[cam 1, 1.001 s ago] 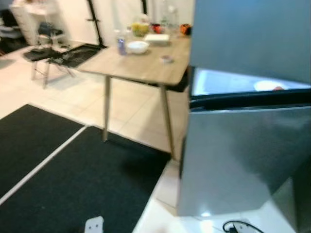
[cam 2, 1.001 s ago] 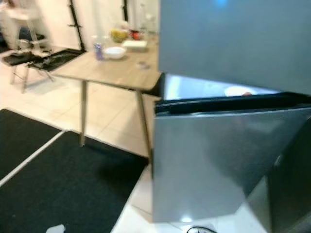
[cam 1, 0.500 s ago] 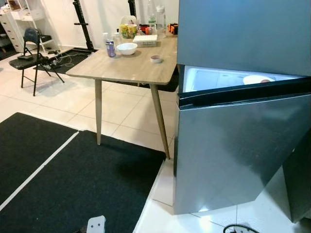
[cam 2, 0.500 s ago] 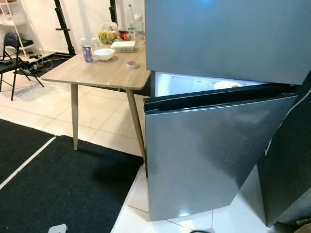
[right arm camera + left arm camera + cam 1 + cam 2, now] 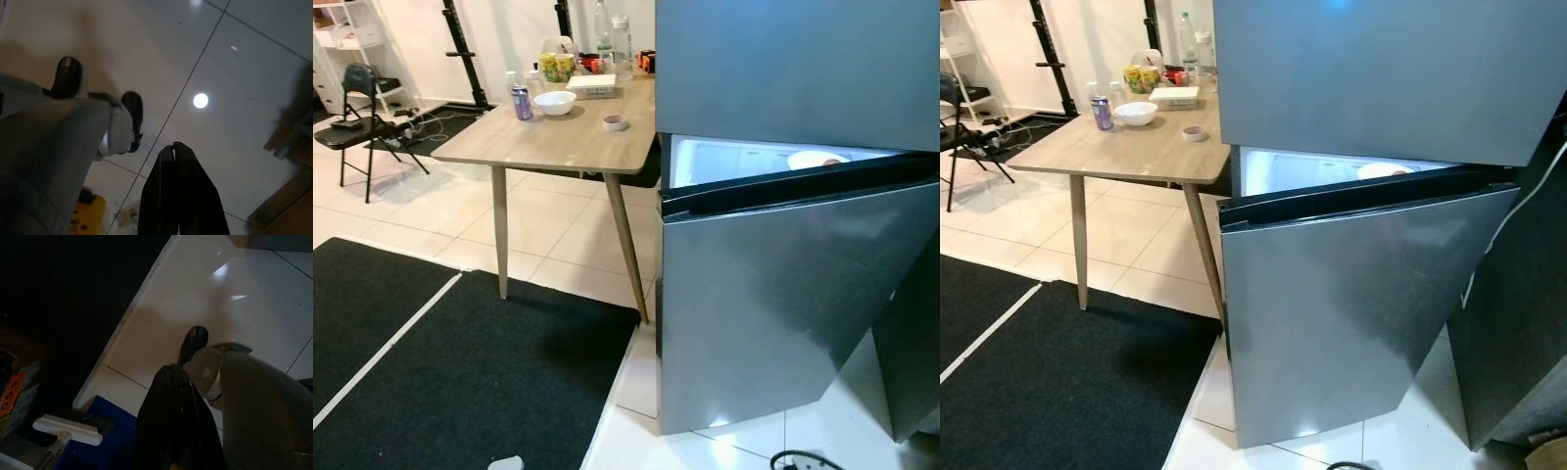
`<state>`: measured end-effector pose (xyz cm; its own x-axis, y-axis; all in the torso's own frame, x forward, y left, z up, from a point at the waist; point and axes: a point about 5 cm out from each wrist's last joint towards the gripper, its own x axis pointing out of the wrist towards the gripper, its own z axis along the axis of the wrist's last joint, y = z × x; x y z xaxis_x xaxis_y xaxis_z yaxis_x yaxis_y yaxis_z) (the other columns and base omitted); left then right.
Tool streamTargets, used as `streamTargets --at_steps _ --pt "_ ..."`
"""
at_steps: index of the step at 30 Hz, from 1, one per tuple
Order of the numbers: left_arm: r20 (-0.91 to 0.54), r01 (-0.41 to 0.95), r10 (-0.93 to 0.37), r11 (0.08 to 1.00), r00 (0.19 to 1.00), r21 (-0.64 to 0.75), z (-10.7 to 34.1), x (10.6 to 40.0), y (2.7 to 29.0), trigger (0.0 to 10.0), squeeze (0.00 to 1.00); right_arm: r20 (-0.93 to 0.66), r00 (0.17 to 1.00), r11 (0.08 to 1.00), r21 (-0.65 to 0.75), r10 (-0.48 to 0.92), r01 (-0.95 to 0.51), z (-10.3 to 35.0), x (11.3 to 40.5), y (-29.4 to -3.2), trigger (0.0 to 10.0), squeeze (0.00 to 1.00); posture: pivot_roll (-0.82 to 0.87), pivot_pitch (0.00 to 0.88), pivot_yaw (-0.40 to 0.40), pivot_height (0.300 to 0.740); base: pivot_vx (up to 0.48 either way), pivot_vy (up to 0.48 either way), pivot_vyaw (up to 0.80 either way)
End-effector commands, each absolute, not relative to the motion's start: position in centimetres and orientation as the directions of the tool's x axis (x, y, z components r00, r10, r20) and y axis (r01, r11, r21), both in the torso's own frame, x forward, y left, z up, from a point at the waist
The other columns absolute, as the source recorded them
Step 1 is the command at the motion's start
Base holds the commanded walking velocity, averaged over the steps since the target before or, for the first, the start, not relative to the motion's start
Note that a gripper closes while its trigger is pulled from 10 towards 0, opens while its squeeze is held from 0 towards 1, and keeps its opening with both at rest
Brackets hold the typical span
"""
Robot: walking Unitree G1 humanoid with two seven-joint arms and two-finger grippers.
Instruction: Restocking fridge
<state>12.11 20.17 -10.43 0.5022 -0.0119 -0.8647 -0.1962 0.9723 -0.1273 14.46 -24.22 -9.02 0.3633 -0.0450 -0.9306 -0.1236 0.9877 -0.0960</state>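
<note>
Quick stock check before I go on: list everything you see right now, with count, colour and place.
Fridge: 1, grey, right; lower door ajar, interior lit.
Plate: 1, white, inside fridge.
Table: 1, light wood, left of fridge.
Bowl: 1, white, on table.
Can: 1, blue, beside bowl.
Small dish: 1, near table's right edge.
Bottles: at least 2, clear, table's far end.
Chair: 1, black, far left.
Mat: black, white stripe, on floor.
Left gripper: shut, hanging over floor.
Right gripper: shut, hanging over tiles.

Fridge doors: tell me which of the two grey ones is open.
The lower grey fridge door is ajar, showing the lit interior; the upper grey door is shut.
</note>
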Motion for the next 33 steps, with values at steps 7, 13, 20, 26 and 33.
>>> streamTargets --at_steps 7,13,20,26,33 --pt "-0.848 -0.175 -0.002 0.978 0.529 -0.111 -9.8 13.4 21.3 10.0 0.00 -0.939 0.343 0.987 -0.077 -0.024 -0.141 -9.4 13.7 -23.8 10.0 0.00 -0.06 0.000 0.053 0.740 0.000 0.000 0.00" --pt "-0.858 -0.174 -0.011 0.978 0.514 -0.117 -10.0 13.1 21.0 10.0 0.00 -0.939 0.345 0.990 -0.063 -0.016 -0.126 -9.5 13.6 -23.4 10.0 0.00 -0.06 0.000 0.054 0.740 0.209 0.000 0.00" --pt "-0.863 -0.172 -0.031 0.976 0.505 -0.135 -10.2 12.6 20.4 10.0 0.00 -0.926 0.378 0.992 -0.045 0.004 -0.121 -9.3 14.2 -23.1 10.0 0.00 -0.06 0.000 0.052 0.740 0.254 0.000 0.00" --pt "-0.861 -0.164 -0.035 0.977 0.507 -0.137 -10.2 12.6 20.4 10.0 0.00 -0.922 0.386 0.992 -0.035 0.014 -0.118 -9.3 14.4 -22.9 10.0 0.00 -0.06 0.000 0.057 0.740 0.258 0.000 0.00" --pt "-0.859 -0.150 -0.036 0.980 0.511 -0.130 -10.2 12.7 20.5 10.0 0.00 -0.912 0.410 0.998 0.002 0.025 -0.057 -9.3 14.5 -22.6 10.0 0.00 -0.06 0.000 0.065 0.740 0.257 0.000 0.00"
